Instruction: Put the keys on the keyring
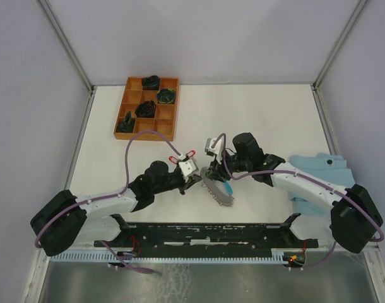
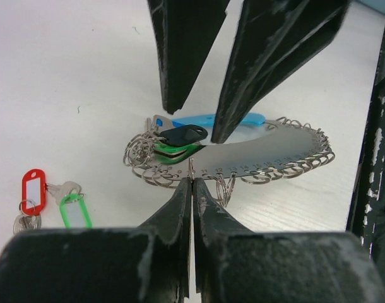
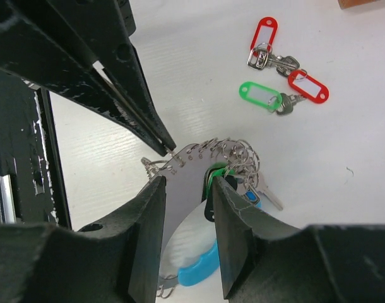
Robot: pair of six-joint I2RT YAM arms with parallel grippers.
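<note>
The keyring (image 2: 268,154) is a grey crescent plate edged with small split rings, with a light-blue section. It is held up above the white table (image 1: 274,120) between both arms. My left gripper (image 2: 192,180) is shut, pinching one small ring on the plate's near edge. My right gripper (image 3: 189,183) stands open just over the plate, one finger at each side of its width. A black and a green tagged key (image 2: 183,135) hang at the plate's end beside the right fingers. Loose keys lie apart: two with red tags (image 3: 265,33) (image 3: 308,85) and one with a green tag (image 3: 260,95).
A brown compartment tray (image 1: 130,101) with dark bundles stands at the back left. A folded light-blue cloth (image 1: 325,170) lies under the right arm. A black rail (image 1: 205,232) runs along the near edge.
</note>
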